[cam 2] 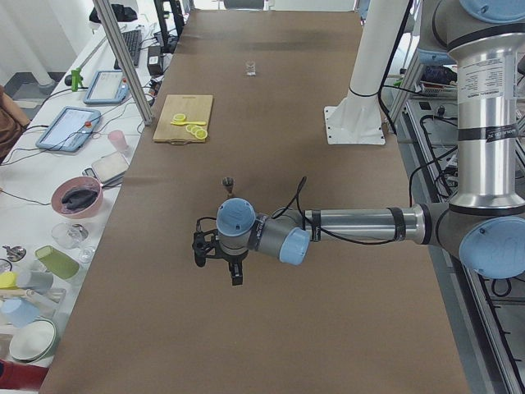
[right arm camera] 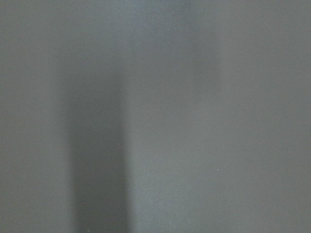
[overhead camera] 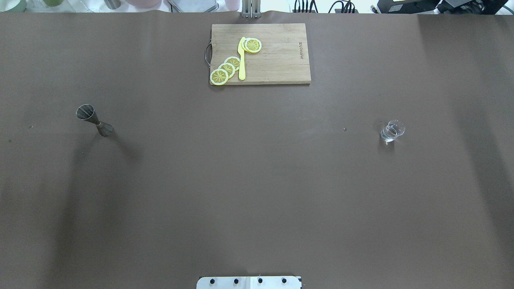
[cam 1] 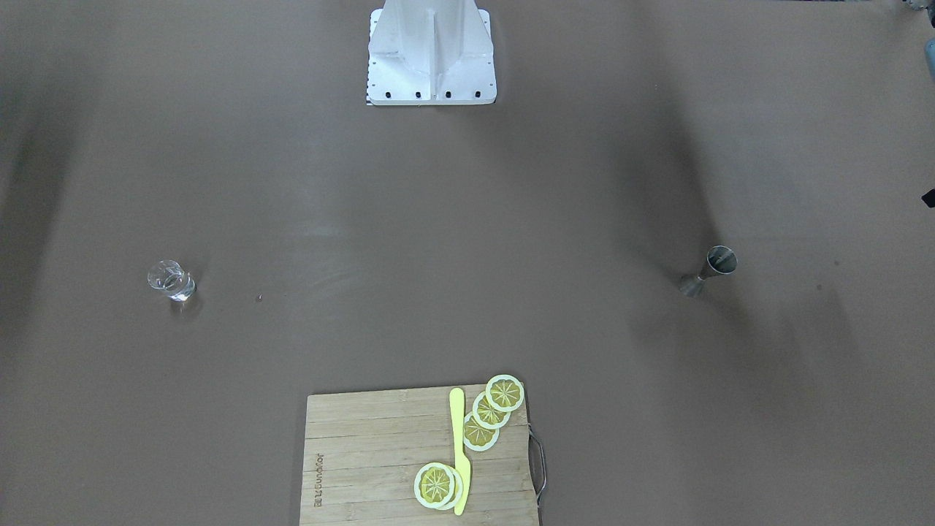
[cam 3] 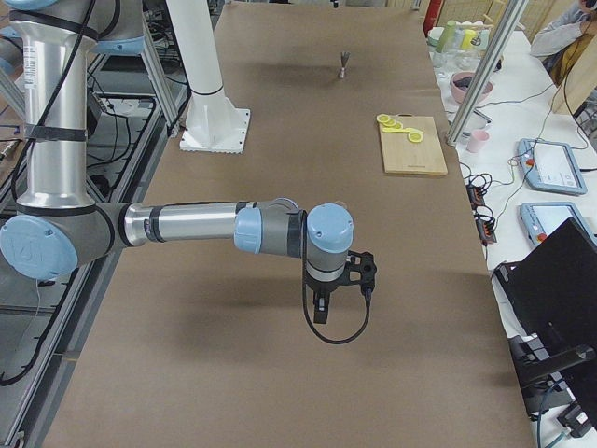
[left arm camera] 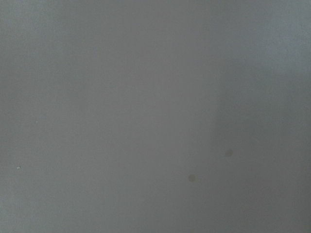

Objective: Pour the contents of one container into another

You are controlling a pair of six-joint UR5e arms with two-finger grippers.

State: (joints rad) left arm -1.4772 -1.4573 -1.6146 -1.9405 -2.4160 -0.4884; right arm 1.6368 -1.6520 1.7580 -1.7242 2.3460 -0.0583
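The clear drinking glass (overhead camera: 392, 131) stands upright on the brown table at the right of the overhead view, and is also seen as the glass (cam 1: 172, 280). The steel jigger (overhead camera: 94, 119) stands upright far to the left; it shows as well as the jigger (cam 1: 708, 270). My left gripper (cam 2: 235, 277) hangs over the table end, nearer than the jigger (cam 2: 228, 182). My right gripper (cam 3: 320, 313) hangs over the opposite end. Neither holds anything I can see, and I cannot tell whether they are open or shut. Both wrist views show only bare table.
A wooden cutting board (overhead camera: 277, 56) with several lemon slices (overhead camera: 227, 69) and a yellow knife (overhead camera: 241, 60) lies at the table's far middle edge. The robot's white base (cam 1: 431, 58) stands at the near middle. Bowls and tablets crowd the side bench (cam 2: 74, 197).
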